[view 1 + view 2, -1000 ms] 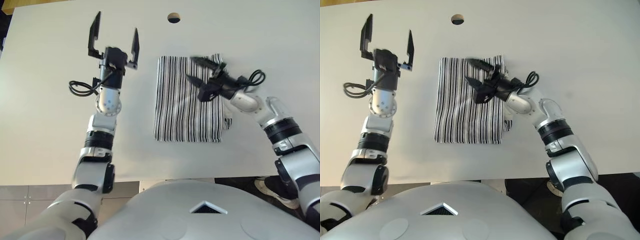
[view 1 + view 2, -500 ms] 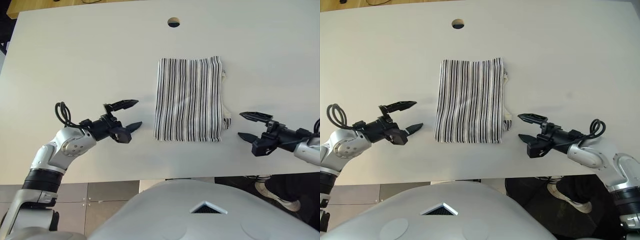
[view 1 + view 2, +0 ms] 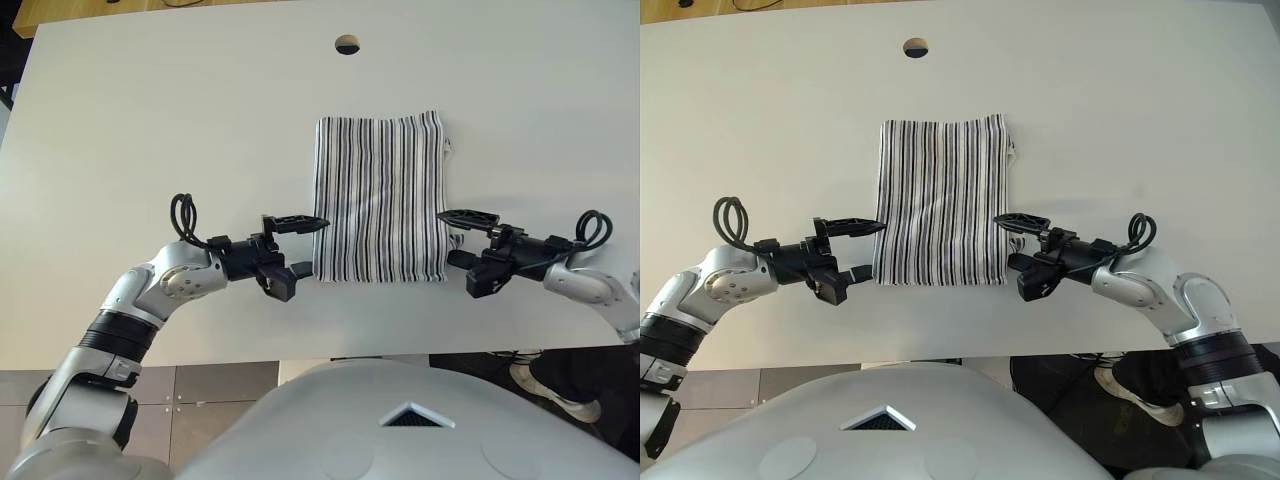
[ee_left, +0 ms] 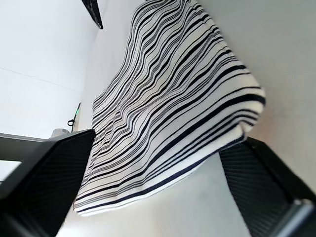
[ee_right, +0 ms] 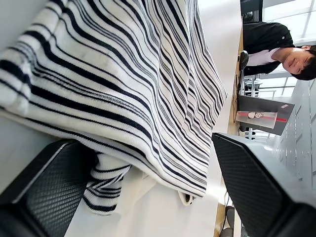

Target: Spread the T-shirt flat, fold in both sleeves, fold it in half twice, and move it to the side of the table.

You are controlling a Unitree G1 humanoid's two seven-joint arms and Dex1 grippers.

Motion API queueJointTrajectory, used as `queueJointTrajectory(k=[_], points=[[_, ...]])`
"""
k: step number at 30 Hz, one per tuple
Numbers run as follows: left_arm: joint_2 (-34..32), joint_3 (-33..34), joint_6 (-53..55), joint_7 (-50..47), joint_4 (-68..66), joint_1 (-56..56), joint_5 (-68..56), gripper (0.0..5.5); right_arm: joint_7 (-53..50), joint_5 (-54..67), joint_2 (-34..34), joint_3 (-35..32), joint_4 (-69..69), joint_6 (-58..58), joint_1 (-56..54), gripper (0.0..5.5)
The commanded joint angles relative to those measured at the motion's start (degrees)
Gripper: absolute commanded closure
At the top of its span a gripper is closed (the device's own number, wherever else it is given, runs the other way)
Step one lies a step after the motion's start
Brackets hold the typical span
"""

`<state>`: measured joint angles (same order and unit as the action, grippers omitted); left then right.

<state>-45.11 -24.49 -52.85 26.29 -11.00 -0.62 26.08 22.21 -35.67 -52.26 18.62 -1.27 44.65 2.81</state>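
Folded T-shirt [image 3: 380, 195] runs lengthwise away from robot, its near corners flanked by left gripper [image 3: 300, 246] and right gripper [image 3: 462, 238], both wide open and empty.

Folded striped T-shirt [image 3: 943, 200] on table [image 3: 1160, 120], left pincer [image 3: 873, 248] and right pincer [image 3: 1004, 240] agape at its near corners.

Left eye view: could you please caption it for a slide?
Left hand and right hand, both open, straddle near corners of the folded striped T-shirt on the table.

No legible text (or numbers)
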Motion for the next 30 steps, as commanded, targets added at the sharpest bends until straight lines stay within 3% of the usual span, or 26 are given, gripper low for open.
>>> queueJointTrajectory(k=[1,9,20,24,30], points=[[0.1,-3.14,0.62,2.83,-3.67,0.58,3.47,1.82,1.79,-2.92,0.16,2.34,-2.12,-0.14,1.13,1.2],[0.4,-4.87,-0.85,2.62,-5.96,-0.74,2.9,3.56,0.91,-2.7,0.13,2.57,-4.08,-0.3,0.67,3.1],[0.91,-5.24,-1.95,1.9,-6.77,-0.97,3.2,5.08,0.43,-2.35,0.14,2.9,-5.02,-0.36,0.61,5.37],[0.94,-5.1,-2.01,1.92,-7.07,-0.86,3.05,5.38,0.61,-0.07,0.25,2.35,-3.85,-0.17,1.34,5.4],[-1.26,-3.89,-1.75,1.85,-5.12,3.12,1.41,5.4,3.21,11.12,-0.16,0.43,0.68,-0.47,3.67,5.4]])
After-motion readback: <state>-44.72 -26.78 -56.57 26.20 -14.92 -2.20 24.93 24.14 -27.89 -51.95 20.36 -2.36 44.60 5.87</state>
